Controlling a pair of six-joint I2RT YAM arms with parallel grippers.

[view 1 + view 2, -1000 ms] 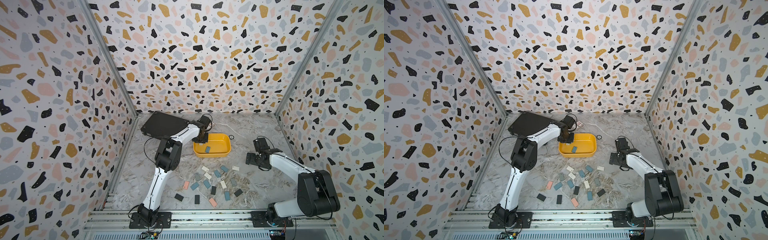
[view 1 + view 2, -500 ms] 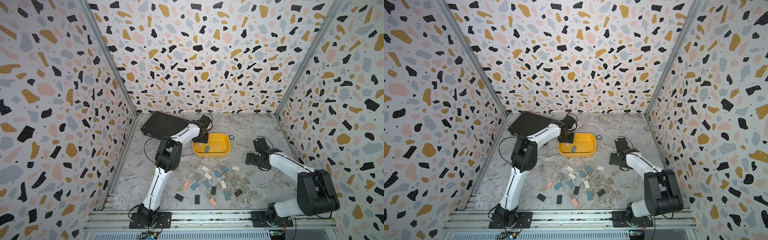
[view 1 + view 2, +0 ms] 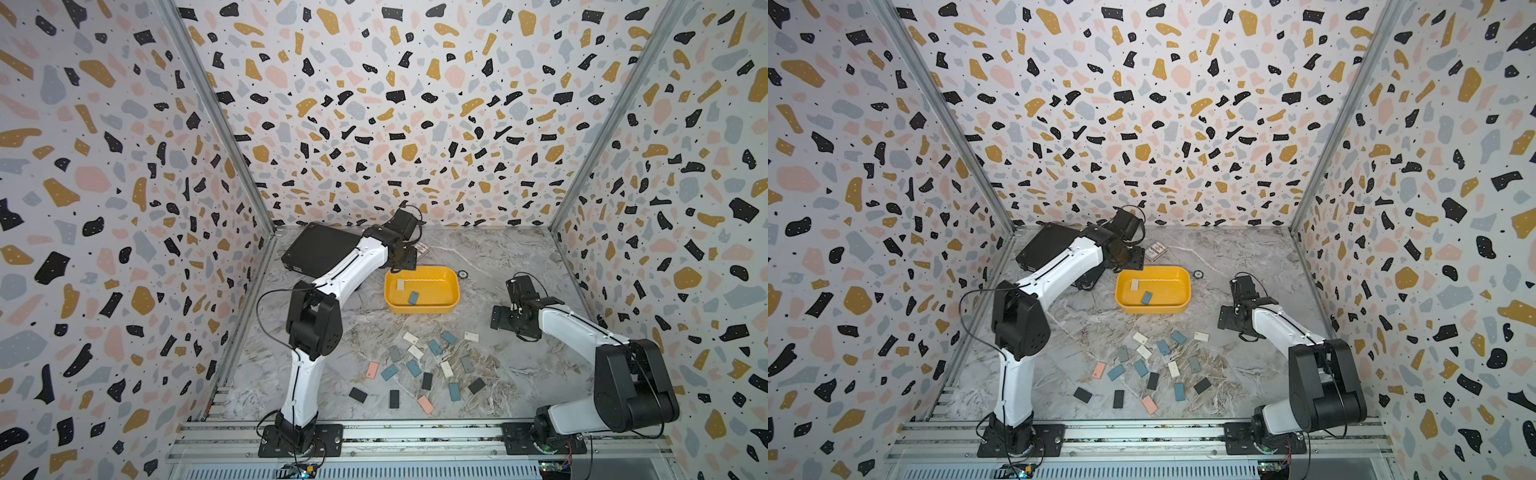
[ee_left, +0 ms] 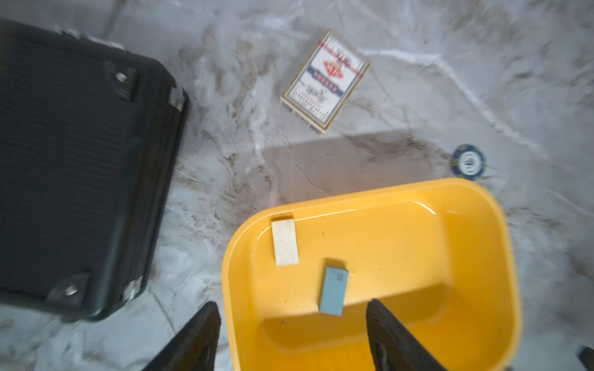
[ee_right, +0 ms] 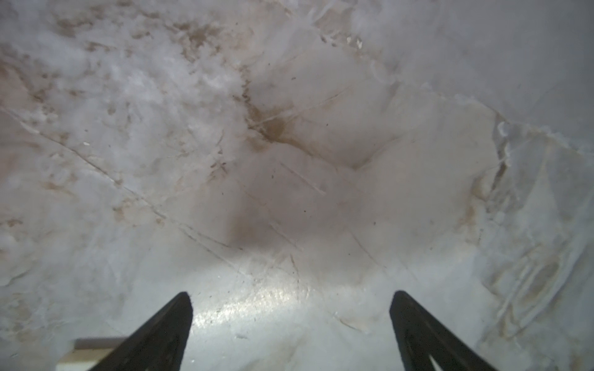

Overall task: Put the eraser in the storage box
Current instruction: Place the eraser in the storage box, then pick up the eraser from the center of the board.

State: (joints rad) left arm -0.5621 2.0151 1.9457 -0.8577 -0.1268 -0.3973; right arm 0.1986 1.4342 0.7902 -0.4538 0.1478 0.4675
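Observation:
The yellow storage box (image 3: 419,308) (image 3: 1152,308) (image 4: 401,257) sits at the table's middle back. A white eraser (image 3: 400,284) (image 3: 1134,284) (image 4: 284,242) and a blue eraser (image 3: 413,297) (image 3: 1146,297) (image 4: 334,290) lie flat inside it. My left gripper (image 3: 406,261) (image 3: 1132,258) (image 4: 292,313) hovers over the box's back-left corner, open, with nothing between its fingers. Several loose erasers (image 3: 434,347) (image 3: 1163,347) lie scattered on the table in front of the box. My right gripper (image 3: 498,319) (image 5: 291,302) stands open just above bare table, right of the box.
A flat black case (image 3: 320,249) (image 4: 80,167) lies at the back left, under my left arm. A pack of cards (image 3: 423,249) (image 4: 324,82) and a poker chip (image 3: 463,274) (image 4: 468,161) lie behind the box. Patterned walls close in three sides.
My left gripper has opened over the box, and the white eraser now lies inside beside the blue one. The right arm has not moved.

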